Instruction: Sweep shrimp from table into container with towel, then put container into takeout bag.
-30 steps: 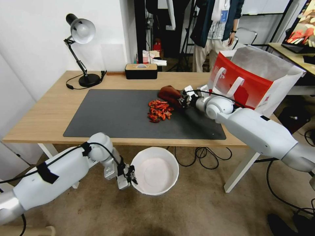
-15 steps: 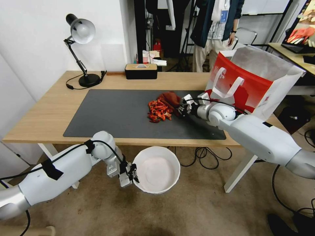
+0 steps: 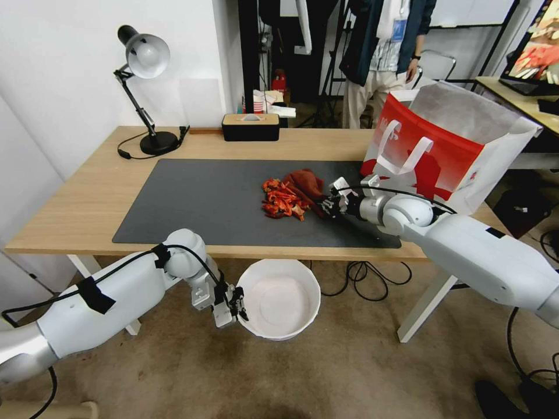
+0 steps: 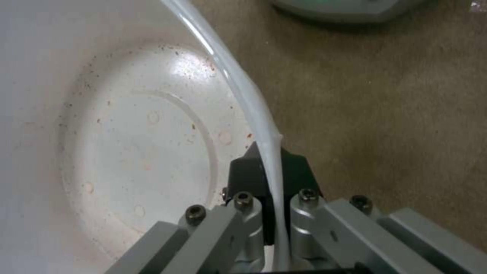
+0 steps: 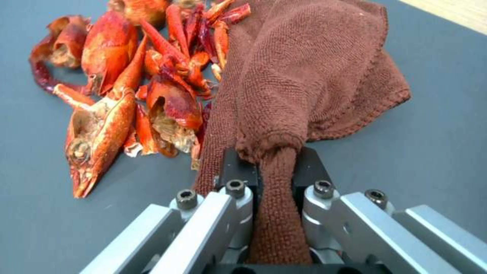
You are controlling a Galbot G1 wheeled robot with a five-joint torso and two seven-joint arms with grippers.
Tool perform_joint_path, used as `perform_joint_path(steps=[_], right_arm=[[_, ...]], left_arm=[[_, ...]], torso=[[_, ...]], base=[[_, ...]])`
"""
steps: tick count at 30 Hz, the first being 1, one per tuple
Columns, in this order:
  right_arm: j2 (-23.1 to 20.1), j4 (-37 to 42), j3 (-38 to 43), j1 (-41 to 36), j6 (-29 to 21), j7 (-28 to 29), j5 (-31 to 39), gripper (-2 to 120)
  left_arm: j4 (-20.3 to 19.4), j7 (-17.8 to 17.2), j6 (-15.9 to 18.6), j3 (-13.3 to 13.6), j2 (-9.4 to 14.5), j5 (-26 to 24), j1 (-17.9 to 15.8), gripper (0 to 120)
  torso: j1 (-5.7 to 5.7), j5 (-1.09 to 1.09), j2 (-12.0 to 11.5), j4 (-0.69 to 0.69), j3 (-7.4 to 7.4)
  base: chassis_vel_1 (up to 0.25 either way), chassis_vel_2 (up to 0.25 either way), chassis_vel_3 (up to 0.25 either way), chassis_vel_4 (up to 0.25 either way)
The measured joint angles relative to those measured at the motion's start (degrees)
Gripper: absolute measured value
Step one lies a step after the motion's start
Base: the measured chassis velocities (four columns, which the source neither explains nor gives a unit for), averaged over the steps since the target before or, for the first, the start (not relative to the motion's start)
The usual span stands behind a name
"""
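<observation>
A pile of red-orange shrimp (image 3: 282,199) (image 5: 132,87) lies on the dark mat of the table (image 3: 93,198). The rust-brown towel (image 3: 307,185) (image 5: 299,83) rests against the pile's right side, bunched in my right gripper (image 3: 327,205) (image 5: 274,167), which is shut on it. Below the table's front edge, my left gripper (image 3: 237,302) (image 4: 269,167) is shut on the rim of the white container (image 3: 278,299) (image 4: 127,125), holding it above the floor. The red and white takeout bag (image 3: 448,145) stands open on the table's right end.
A desk lamp (image 3: 142,87) stands at the back left and a black box (image 3: 250,126) at the back middle of the table. Cables (image 3: 361,279) lie on the floor under it. A person stands behind the table.
My right gripper has dragged the towel nearer and lower, and it now lies against the shrimp pile. The left gripper has shifted the container slightly right.
</observation>
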Motion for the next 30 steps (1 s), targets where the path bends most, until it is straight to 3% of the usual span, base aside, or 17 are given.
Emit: perform_joint_path(steps=[20, 30], right_arm=[[-6.2, 5.7, -2.2, 0.5, 1.6, -7.5, 0.0, 5], [-8.9, 6.7, -2.1, 0.4, 3.4, -13.9, -0.2, 5]], left_arm=[[1.8, -0.1, -0.1, -0.9, 0.8, -0.2, 0.1, 0], [2.7, -0.1, -0.2, -2.0, 1.5, -1.1, 0.1, 0]], torso=[[0.02, 0.01, 0.0, 0.01, 0.03], [0.02, 0.01, 0.0, 0.01, 0.03]], base=[[0.0, 0.0, 0.0, 0.0], [0.0, 0.0, 0.0, 0.0]])
